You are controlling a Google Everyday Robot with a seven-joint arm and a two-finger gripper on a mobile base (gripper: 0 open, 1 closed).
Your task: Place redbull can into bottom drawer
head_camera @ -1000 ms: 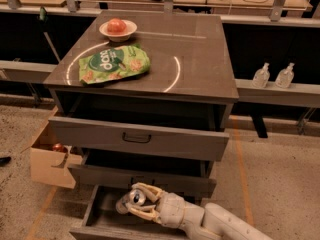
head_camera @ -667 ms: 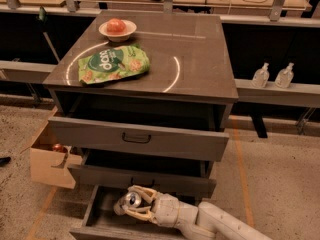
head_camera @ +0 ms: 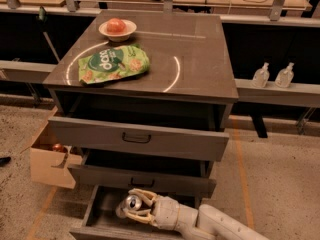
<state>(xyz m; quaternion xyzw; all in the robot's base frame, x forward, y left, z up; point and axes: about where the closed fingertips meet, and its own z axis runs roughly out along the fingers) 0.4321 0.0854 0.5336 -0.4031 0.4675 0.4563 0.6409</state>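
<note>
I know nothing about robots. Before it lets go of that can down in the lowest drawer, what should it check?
1. bottom drawer pulled open: ok.
2. gripper closed around the redbull can: ok.
3. Can over the drawer's dark interior, not over its front edge: ok.
4. Can touching the drawer floor: cannot tell.
5. Gap between the gripper and the middle drawer just above: cannot tell.

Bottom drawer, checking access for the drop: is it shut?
No, the bottom drawer is pulled open, and the gripper holds the redbull can over its interior.
</note>
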